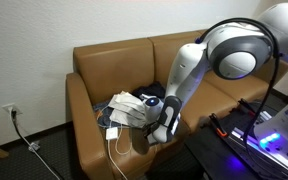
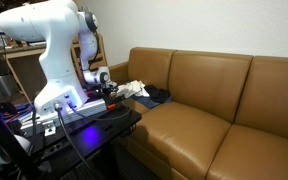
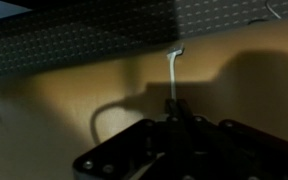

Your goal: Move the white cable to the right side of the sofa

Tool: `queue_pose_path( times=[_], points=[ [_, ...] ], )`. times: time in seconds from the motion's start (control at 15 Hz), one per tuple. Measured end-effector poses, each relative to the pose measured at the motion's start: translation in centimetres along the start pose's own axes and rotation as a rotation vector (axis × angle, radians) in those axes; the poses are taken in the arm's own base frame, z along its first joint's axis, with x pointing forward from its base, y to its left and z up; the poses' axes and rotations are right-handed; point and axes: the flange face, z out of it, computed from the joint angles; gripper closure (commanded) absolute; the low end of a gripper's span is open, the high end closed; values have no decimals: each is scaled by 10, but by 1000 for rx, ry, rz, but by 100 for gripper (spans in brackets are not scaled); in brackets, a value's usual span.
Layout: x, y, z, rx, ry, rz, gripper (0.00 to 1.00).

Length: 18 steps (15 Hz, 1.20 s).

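The white cable (image 3: 171,75) runs as a thin strand across the brown sofa seat (image 3: 64,110) in the wrist view, and its lower end disappears between my jaws. My gripper (image 3: 176,110) is shut on it. In an exterior view the gripper (image 1: 164,126) is low over the front of the sofa's seat (image 1: 209,98), and the cable (image 1: 114,139) trails in a loop over the seat's front edge beside it. In an exterior view the gripper (image 2: 103,84) sits at the sofa's (image 2: 204,105) arm end; the cable is too small to see there.
A pile of white and dark clothes (image 1: 132,107) lies on the seat just behind the gripper, also showing in an exterior view (image 2: 136,90). A wall socket with a black cord (image 1: 12,110) is beside the sofa. A black stand with blue lights (image 1: 254,135) borders the sofa.
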Motion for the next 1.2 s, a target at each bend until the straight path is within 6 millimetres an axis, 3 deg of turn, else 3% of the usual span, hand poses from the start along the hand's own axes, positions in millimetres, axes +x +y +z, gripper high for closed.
queue_pose_path(
  times=[0.2,0.47,0.67,0.8,1.07,1.2],
  points=[
    [5,26,-34,95,141,98,99],
    [-3,65,-85,183,328,267,99],
    [7,67,-143,194,419,337,96],
    [-3,73,-170,187,449,326,96],
    [-10,82,-173,163,443,322,99],
    [7,88,-181,172,473,394,99]
  ],
)
